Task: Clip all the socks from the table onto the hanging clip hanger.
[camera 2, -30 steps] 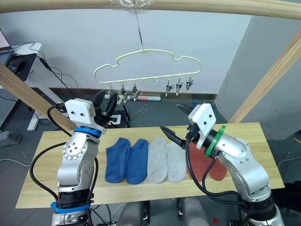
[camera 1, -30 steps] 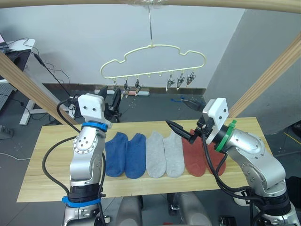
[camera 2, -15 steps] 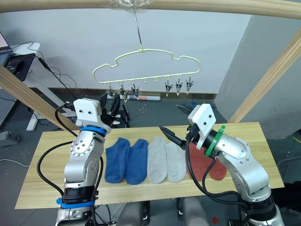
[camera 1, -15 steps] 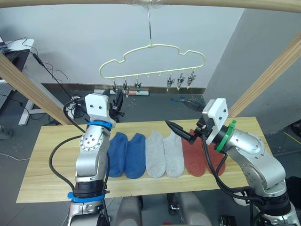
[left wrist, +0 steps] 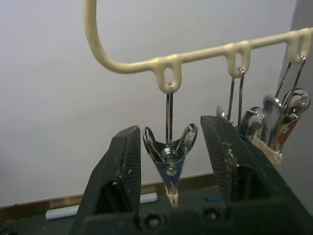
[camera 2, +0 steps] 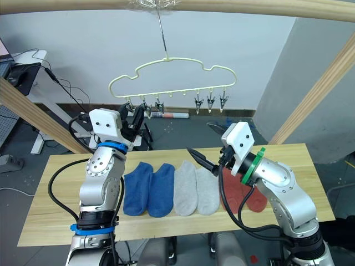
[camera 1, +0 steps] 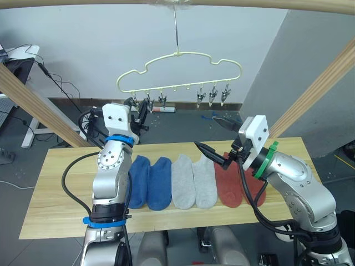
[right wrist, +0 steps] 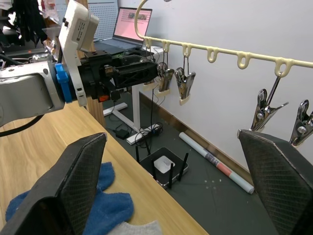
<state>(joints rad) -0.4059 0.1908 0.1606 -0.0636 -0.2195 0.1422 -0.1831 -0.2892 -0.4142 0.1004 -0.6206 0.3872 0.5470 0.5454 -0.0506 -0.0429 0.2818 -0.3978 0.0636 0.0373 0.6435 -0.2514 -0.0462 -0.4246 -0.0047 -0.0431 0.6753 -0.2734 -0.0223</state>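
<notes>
Left wrist view has the left claw part open around the end clip of the clip hanger, its fingers not touching the metal. The hanger hangs from a wooden rail. All six socks lie side by side across the middle of the surface. The right claw hovers open above the grey and red ones. Cables trail across the grey floor behind.
</notes>
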